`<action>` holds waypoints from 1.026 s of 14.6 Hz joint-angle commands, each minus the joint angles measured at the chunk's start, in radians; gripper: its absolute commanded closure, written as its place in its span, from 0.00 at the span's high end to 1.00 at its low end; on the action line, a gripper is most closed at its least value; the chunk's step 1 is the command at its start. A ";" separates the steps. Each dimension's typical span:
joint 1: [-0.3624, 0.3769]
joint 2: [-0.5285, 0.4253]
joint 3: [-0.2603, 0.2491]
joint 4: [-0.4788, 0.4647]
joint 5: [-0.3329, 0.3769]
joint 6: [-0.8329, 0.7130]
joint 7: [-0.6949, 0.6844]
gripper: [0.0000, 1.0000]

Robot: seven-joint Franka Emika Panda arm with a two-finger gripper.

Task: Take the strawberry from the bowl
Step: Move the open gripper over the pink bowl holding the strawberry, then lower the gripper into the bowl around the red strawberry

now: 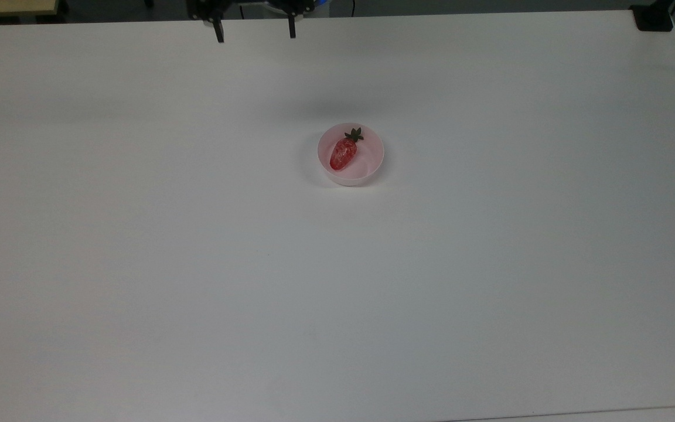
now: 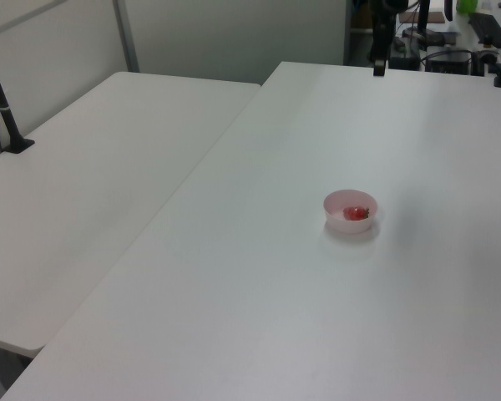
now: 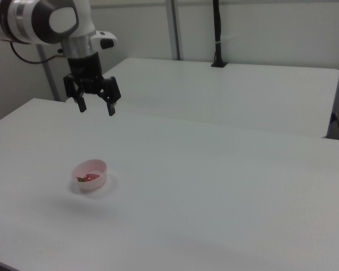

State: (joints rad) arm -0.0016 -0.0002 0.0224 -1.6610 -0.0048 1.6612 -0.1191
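The strawberry, glossy red with pale speckles and a dark green leafy cap, lies inside the smooth, round, pale pink bowl, probably plastic, on the matte white table. The gripper hangs above with fingers spread, holding nothing.

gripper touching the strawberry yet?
Apart. In the right view the gripper hangs open well above the table, with bare air between it and the strawberry lying in the bowl.
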 commanded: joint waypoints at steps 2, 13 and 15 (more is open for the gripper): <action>0.071 0.051 0.042 -0.063 -0.004 0.078 0.118 1.00; 0.121 0.253 0.106 -0.138 -0.034 0.334 0.478 0.68; 0.123 0.279 0.106 -0.138 -0.034 0.338 0.481 0.68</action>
State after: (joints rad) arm 0.1092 0.2592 0.1333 -1.7917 -0.0371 1.9766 0.3188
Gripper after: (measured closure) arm 0.313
